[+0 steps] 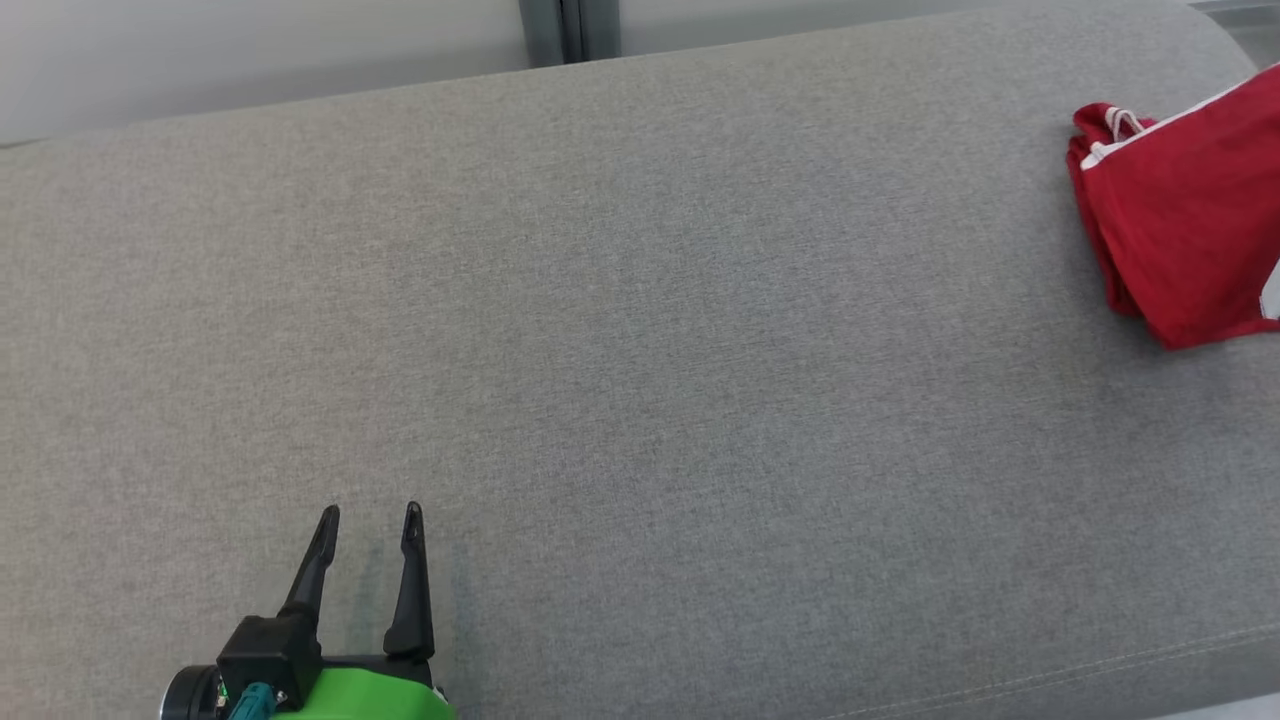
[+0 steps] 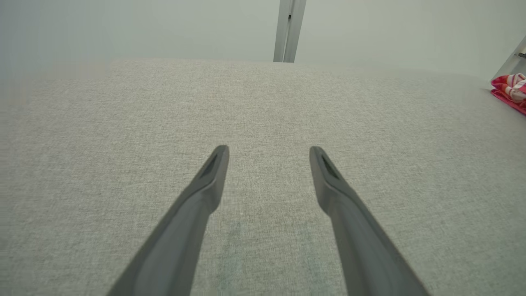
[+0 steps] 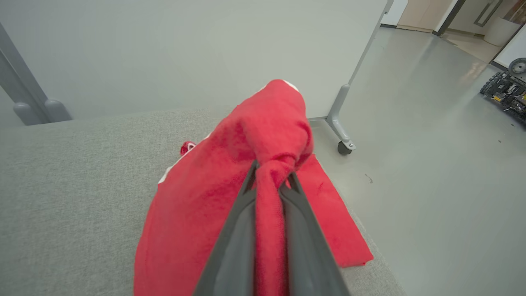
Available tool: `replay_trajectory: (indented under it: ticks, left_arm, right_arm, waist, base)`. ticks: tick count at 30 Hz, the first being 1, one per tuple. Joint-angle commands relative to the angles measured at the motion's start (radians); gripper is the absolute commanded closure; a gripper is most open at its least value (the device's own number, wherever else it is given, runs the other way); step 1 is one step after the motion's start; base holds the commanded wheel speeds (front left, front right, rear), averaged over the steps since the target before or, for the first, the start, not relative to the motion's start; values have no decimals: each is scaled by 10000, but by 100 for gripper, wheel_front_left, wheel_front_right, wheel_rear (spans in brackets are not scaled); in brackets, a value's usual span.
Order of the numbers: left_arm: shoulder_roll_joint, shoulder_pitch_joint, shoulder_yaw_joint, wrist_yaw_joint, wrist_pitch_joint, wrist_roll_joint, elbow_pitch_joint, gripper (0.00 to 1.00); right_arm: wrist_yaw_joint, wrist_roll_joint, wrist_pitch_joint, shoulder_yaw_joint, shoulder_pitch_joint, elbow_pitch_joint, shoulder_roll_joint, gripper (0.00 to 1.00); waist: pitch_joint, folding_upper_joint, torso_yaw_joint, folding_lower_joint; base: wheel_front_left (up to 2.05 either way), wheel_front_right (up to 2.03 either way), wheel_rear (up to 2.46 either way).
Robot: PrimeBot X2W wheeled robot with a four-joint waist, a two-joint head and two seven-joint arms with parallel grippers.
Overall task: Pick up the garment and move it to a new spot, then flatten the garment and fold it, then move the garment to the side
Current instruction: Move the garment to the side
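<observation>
Looking like the last step, the setting aside: the right pincer [image 3: 273, 170] is clamped on a bunch of the red white-trimmed garment [image 1: 1180, 220], out at 2 o'clock on the grey cushion [image 1: 640, 350]. The left pincer [image 1: 371, 512] at 7 o'clock gapes empty. Next, I'd guess: let go, leave it at the side.

red garment [image 3: 213, 197] bunched, draped over cushion edge.

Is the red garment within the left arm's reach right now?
Doubtful. Nothing lies on the grey cushion between them, but the red garment sits at the far right, pinched in the right gripper, well across from the open left gripper.
</observation>
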Motion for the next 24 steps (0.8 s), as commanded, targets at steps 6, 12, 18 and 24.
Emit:
replay_trajectory:
  ticks: [6, 12, 18, 24]
  left_arm:
    - [35, -41, 35, -172, 3, 152, -18, 0]
    - [37, -76, 121, -143, 3, 192, -24, 0]
    - [38, 12, 122, -26, 4, 17, -99, 0]
    - [37, 259, 89, 37, 4, -213, -430, 0]
  right_arm:
    - [-17, -1258, -458, -1197, -26, 461, -559, 0]
    - [-17, -2754, -660, -2658, 198, 87, -573, 0]
    - [-17, -3771, -1166, -3117, 413, -864, 167, 0]
    - [-17, -3205, -1465, -2367, 1351, -2006, 1056, 0]
  waist:
    - [529, -1, 436, 0]
    - [557, -1, 308, 0]
    - [153, -1, 180, 0]
    - [-645, -1, 305, 0]
  base:
    - [0, 0, 0]
    - [0, 0, 0]
    - [0, 0, 0]
    - [0, 0, 0]
